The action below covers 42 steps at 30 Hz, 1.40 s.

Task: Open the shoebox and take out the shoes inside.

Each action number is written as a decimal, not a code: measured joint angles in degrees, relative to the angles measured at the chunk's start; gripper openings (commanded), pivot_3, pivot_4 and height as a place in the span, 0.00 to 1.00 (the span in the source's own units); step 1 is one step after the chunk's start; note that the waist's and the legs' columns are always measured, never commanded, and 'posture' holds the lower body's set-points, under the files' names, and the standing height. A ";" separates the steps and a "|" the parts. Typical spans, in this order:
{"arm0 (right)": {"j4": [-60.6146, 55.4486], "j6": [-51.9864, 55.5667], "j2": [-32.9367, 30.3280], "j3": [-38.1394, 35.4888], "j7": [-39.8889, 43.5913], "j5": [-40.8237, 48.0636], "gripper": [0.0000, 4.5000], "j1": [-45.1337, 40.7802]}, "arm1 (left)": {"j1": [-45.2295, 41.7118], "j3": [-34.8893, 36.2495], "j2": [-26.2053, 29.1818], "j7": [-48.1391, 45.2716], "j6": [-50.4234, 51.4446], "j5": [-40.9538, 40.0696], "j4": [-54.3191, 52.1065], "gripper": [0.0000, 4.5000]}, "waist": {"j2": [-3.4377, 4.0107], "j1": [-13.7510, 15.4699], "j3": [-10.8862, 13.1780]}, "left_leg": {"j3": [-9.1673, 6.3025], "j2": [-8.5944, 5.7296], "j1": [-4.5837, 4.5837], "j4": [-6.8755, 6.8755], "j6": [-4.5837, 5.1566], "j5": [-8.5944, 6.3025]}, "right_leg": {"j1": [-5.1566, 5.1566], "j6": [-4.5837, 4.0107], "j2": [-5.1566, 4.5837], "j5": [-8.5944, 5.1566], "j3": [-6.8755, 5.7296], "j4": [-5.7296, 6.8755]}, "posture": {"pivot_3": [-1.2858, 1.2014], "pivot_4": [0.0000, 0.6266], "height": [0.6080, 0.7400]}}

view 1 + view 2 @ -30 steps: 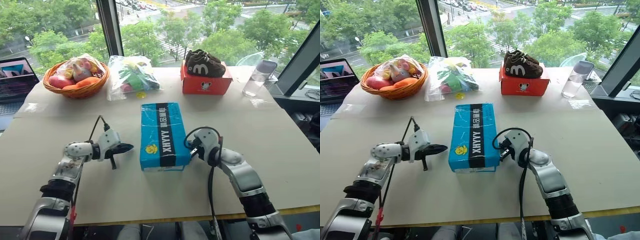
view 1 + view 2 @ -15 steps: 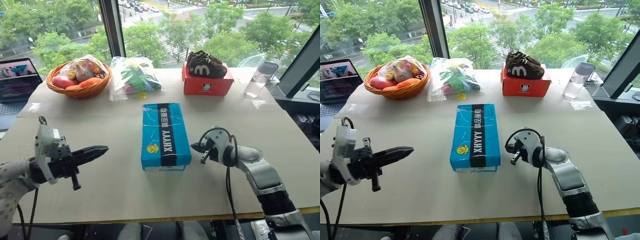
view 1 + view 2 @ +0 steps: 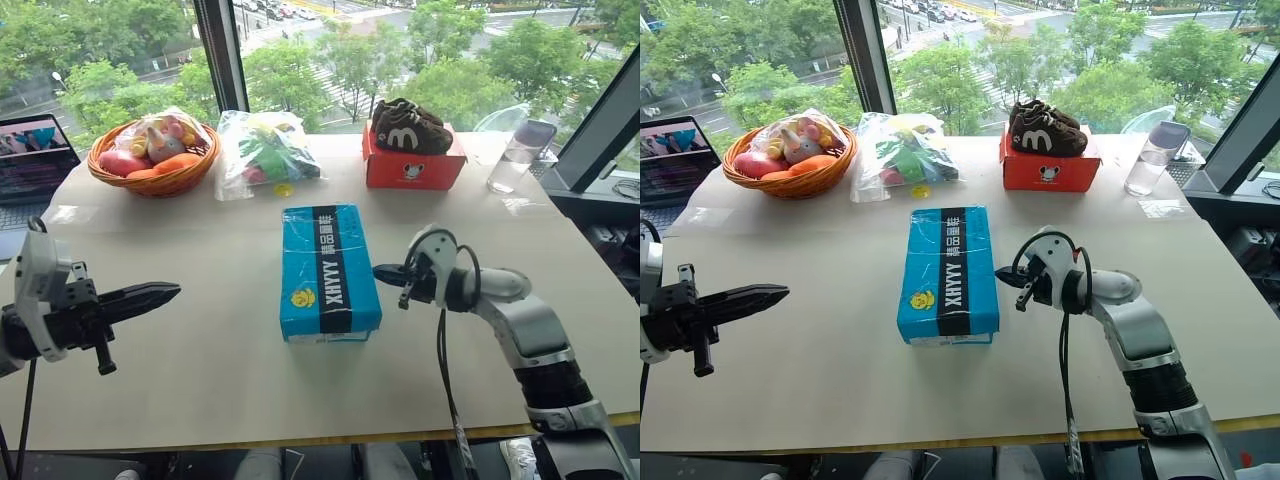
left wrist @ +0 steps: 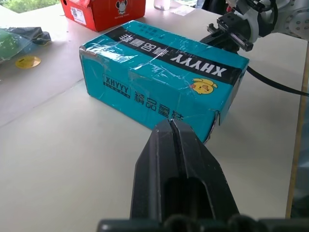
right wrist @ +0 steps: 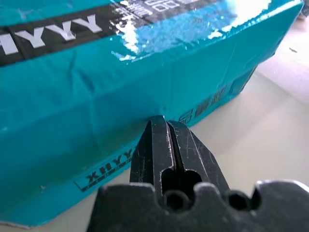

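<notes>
The blue shoebox (image 3: 329, 270) is lying closed near the middle of the surface (image 3: 200, 390), its long axis running away from the robot and its banded lid facing up; the shoes are presumably inside, as the lid is not yet raised. The right gripper (image 3: 385, 271) is hovering just beside the box's right long wall with its fingers (image 5: 166, 145) pressed together, their tips pointing at the wall close under the lid's edge; whether they are touching it cannot be told. The left gripper (image 3: 165, 291) is hanging well apart from the box on the left, its fingers (image 4: 176, 159) likewise closed and empty, aimed at the near left corner. To lift the lid cleanly, the closed tips would probably need to catch under the lid's lip and push upward, while the other gripper steadies the light box against sliding or tipping. Which long side carries the hinge cannot be told.
</notes>
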 measured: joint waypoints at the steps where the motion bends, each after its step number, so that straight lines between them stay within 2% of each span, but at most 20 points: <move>1: -0.28 0.33 0.00 -0.08 0.03 0.39 0.01 -0.36 | 0.00 -0.06 -0.08 -0.05 -0.21 0.16 0.00 0.00 | 0.00 -0.02 0.00 | 0.00 0.00 0.00 0.00 0.00 0.00 | -0.02 0.00 0.00 0.00 0.00 0.00 | 0.52 0.24 1.00; 14: -3.87 4.03 -0.99 -1.51 1.50 6.05 0.01 -5.49 | -1.71 -2.45 -0.50 -0.16 -1.89 1.84 1.40 0.00 | 0.01 0.01 0.01 | 0.05 0.04 -0.03 -0.01 0.00 0.00 | -0.03 -0.04 0.01 0.03 0.02 -0.02 | 0.52 0.24 1.00; 22: 11.69 -3.76 -4.48 0.05 3.55 -0.41 0.01 -4.18 | -2.11 -2.99 -1.18 -0.24 -2.94 2.15 2.07 0.00 | 0.01 0.11 0.02 | 0.06 0.03 -0.01 0.00 0.00 0.00 | -0.03 -0.04 0.02 0.04 0.02 -0.01 | 0.52 0.24 1.00; 26: 17.52 -7.24 -2.67 2.47 5.02 -2.53 0.01 -4.28 | -2.54 -3.25 -1.18 -0.35 -3.18 2.19 2.11 0.00 | 0.03 -0.77 0.02 | 0.14 0.06 0.01 -0.02 0.00 0.00 | -0.07 -0.07 0.03 0.06 0.09 0.01 | 0.52 0.24 1.00; 32: 15.12 -7.08 2.04 5.21 6.65 -2.34 0.01 -5.46 | -2.84 -4.28 -1.22 -0.35 -3.25 3.01 2.53 0.00 | 0.04 -1.11 0.03 | 0.14 0.06 0.02 -0.01 0.00 0.00 | -0.06 -0.04 0.04 0.07 0.10 0.02 | 0.52 0.24 1.00; 42: 11.29 -2.29 2.73 1.72 6.91 2.89 0.01 -8.05 | -3.78 -5.88 -1.50 -0.16 -3.37 3.56 3.24 0.00 | 0.04 -0.72 0.03 | 0.14 0.06 0.04 -0.02 0.00 0.00 | -0.06 -0.04 0.05 0.07 0.10 0.02 | 0.52 0.24 1.00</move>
